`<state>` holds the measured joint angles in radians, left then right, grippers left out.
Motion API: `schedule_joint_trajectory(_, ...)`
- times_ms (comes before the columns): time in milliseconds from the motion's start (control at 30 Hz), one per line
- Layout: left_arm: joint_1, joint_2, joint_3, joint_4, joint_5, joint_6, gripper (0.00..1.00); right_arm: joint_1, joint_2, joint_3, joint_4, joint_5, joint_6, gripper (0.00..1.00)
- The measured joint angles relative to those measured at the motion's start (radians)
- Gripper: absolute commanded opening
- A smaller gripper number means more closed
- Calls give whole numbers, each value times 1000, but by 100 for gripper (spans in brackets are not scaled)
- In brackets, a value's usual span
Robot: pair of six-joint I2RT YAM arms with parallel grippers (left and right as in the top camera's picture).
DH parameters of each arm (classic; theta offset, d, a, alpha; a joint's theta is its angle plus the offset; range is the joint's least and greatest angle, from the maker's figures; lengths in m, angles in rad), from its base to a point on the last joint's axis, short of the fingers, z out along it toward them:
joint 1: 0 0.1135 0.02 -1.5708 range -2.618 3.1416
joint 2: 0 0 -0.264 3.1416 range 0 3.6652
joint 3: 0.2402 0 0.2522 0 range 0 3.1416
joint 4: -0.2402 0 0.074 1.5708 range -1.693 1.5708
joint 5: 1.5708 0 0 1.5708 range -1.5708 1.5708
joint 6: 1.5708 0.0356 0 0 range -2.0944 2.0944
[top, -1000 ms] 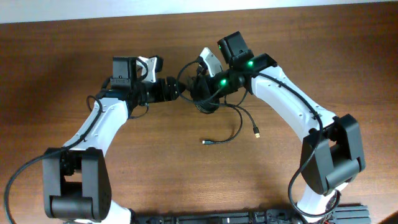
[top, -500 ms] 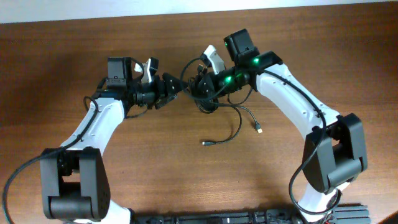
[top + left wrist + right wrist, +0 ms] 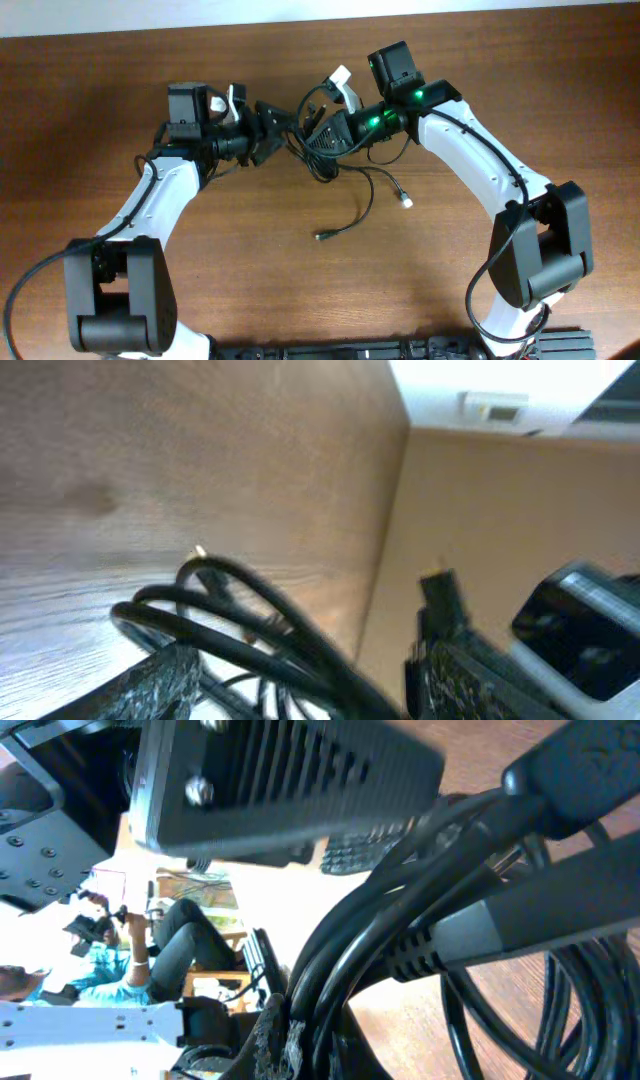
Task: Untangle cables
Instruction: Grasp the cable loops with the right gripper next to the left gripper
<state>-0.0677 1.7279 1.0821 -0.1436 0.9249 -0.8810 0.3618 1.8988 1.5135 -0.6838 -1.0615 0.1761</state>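
- Nearest the robot's bases, on the brown wooden table [image 3: 250,285], lies one loose end of the thin black cables [image 3: 368,195]: a small dark plug [image 3: 320,237], flat on the wood.
- A little farther and to the right, a second end with a pale silvery plug [image 3: 406,201] also rests on the table, well apart from the first. Both strands curve away toward the main bunch.
- Farther again, the bunch sits in loose loops between the two arms, gathered at the right gripper [image 3: 312,130]. Its fingers are clenched on the cables — its wrist view shows several black strands squeezed past a textured fingertip [image 3: 272,1032].
- Just left of the bunch, the left gripper [image 3: 283,128] faces it with fingers released and spread wide. In its wrist view the two knurled fingers [image 3: 160,678] stand well apart, and loops of cable run through the gap between them.
- The two grippers are close, almost tip to tip.
- Beyond them, bare wood runs to the table's far edge.
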Motion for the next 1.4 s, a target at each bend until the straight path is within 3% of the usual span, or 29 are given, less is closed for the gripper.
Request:
schedule_joint_trajectory(267,0,0,0,64,6,-153,70,0,0,0,0,-23,0,4)
schedule_joint_trajectory(533,-2,0,0,65,74,-186,69,0,0,0,0,-29,1,4)
schedule_joint_trajectory(833,-4,0,0,65,-9,-187,56,0,0,0,3,-63,3,4)
schedule_joint_trajectory(933,-13,3,0,65,-26,-188,42,0,0,0,3,-67,7,4)
schedule_joint_trajectory(1133,-21,17,0,74,-62,-193,25,0,0,0,3,-67,12,4)
schedule_joint_trajectory(1267,-21,17,0,77,-62,-197,21,0,0,0,3,-67,15,4)
schedule_joint_trajectory(1400,-21,17,0,77,-63,-197,23,0,0,0,3,-67,19,4)
